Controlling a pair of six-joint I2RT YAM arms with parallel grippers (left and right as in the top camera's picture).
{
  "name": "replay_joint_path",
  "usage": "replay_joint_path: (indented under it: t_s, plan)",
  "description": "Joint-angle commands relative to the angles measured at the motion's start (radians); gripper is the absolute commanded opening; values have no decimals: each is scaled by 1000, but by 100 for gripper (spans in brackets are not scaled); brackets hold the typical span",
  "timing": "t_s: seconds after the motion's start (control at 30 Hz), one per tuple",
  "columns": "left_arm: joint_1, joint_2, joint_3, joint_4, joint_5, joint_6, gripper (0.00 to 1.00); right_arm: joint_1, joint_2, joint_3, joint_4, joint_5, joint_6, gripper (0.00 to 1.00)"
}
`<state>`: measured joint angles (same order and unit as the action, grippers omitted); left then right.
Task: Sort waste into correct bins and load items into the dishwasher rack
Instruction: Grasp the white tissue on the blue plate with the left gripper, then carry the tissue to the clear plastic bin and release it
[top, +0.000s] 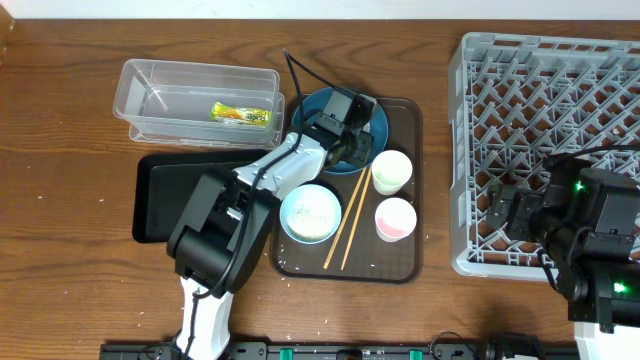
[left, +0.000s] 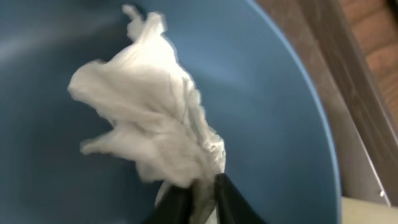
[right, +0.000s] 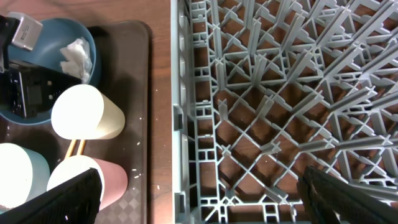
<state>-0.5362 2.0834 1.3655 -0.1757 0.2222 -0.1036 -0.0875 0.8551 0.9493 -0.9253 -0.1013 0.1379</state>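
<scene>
My left gripper (left: 202, 199) is shut on the crumpled white tissue (left: 149, 118) inside the round blue dish (left: 280, 93), which sits at the back of the brown tray (top: 412, 190). The white bowl (top: 311, 214) holds rice grains. The cream cup (top: 391, 171), the pink cup (top: 395, 219) and the two chopsticks (top: 348, 226) lie on the tray. The yellow-green wrapper (top: 240, 115) lies in the clear tub (top: 150, 75). The black tray (top: 170, 195) sits in front of the tub. My right gripper (right: 199, 199) is open and empty over the grey rack (top: 560, 80), near its front left corner.
The brown serving tray stands between the black tray and the rack. The rack's left wall (right: 186, 124) is close to the cups. Loose white specks lie on the serving tray's front part (top: 300, 265).
</scene>
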Motion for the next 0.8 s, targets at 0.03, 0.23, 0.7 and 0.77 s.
replay_joint_path:
  t_s: [0.03,0.23,0.7,0.77]
  plan:
    - [39,-64,-4,-18,2,10,6,22,-6,20,-4,-8,6,99]
    - [130,-239,-3,-134,-33,10,6,22,-6,20,-3,-7,3,99]
    - [418,-377,-4,-242,-172,10,11,22,-6,20,-3,-8,3,99]
    - [445,-356,-4,-235,-171,10,31,22,-6,20,-3,-8,3,99]
